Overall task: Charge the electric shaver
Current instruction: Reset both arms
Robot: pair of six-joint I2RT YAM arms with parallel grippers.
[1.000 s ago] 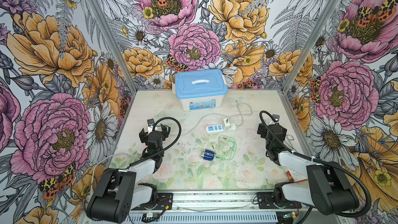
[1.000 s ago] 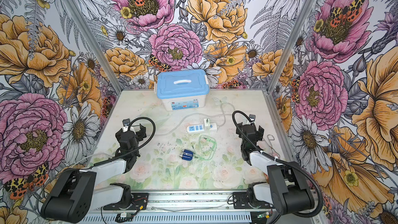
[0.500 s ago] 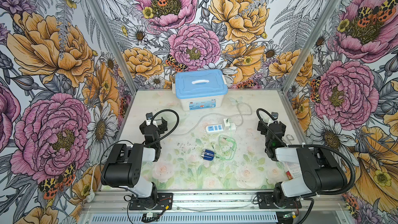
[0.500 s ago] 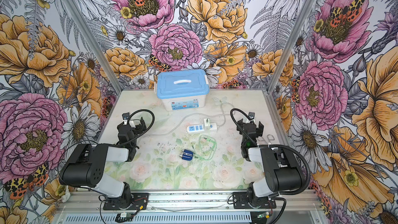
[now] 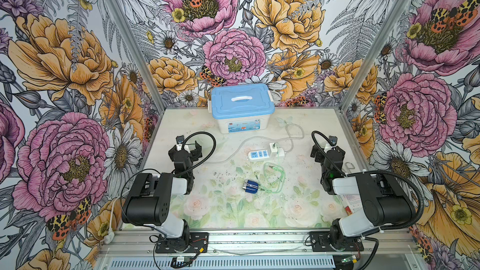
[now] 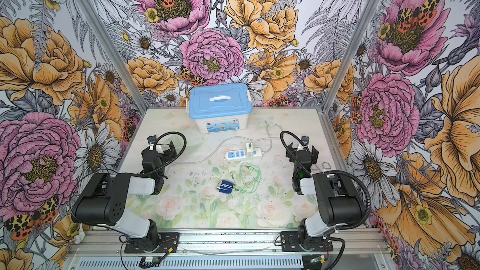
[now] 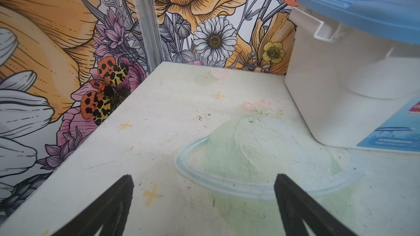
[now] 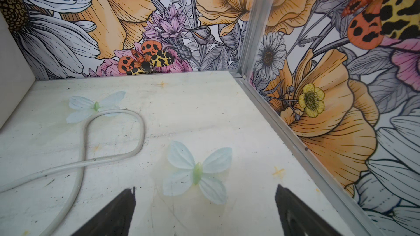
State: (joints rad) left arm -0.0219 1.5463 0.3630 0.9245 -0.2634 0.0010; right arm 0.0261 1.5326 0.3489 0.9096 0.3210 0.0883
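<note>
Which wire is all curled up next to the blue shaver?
The thin green cable, looped beside the electric shaver. The thick white cord runs from the power strip.

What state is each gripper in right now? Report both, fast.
Left gripper: open, jaws wide apart, holding nothing.
Right gripper: open, jaws wide apart, holding nothing.

materials check: mostly plastic, on a matt printed top
electric shaver (image 5: 251, 186): glossy dark-blue plastic, silver trim. storage box (image 5: 242, 124): smooth white plastic, light-blue plastic lid (image 5: 241, 105). power strip (image 5: 258, 154): glossy white plastic. white cord (image 8: 142, 132): smooth, grimy. table top (image 7: 159, 132): matt print, scuffed, black specks. corner post (image 7: 146, 19): bare satin metal.
</note>
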